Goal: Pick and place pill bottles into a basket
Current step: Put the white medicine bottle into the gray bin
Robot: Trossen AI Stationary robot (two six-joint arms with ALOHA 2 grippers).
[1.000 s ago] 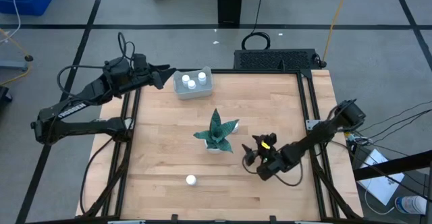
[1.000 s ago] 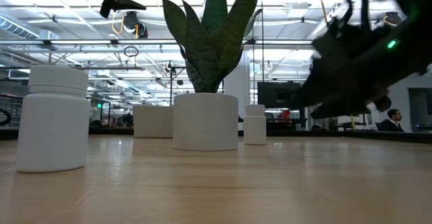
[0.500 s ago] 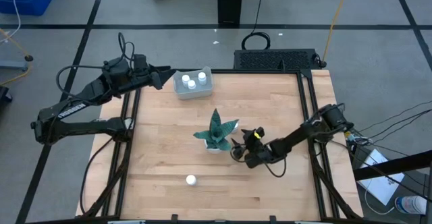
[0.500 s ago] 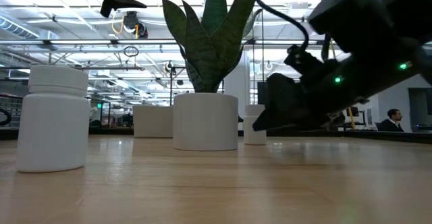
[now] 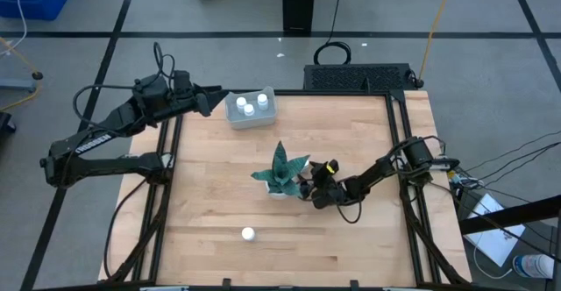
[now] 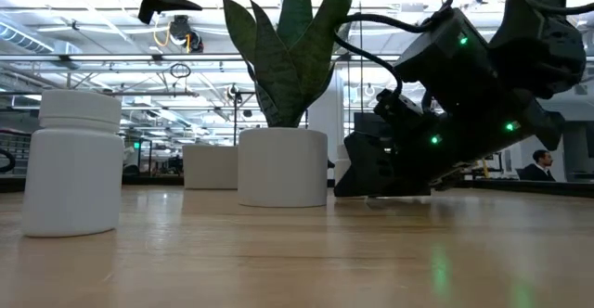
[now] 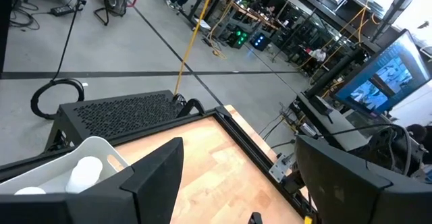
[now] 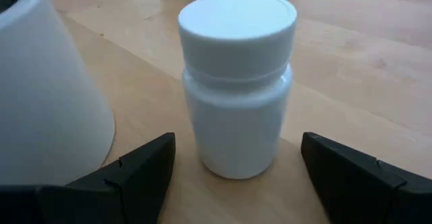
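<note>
Right gripper (image 5: 306, 188) sits low on the table (image 5: 368, 151) beside the plant pot (image 8: 47, 96), fingers (image 8: 135, 173) spread on either side of an upright pill bottle (image 8: 236, 82), not clamping it. Left gripper (image 5: 221, 97) hangs at the basket (image 5: 251, 116) near the table's far left corner, jaws apart and empty. Three bottles (image 5: 250, 105) stand in that basket. Another bottle (image 5: 248, 234) stands alone on the wood nearer the front edge.
</note>
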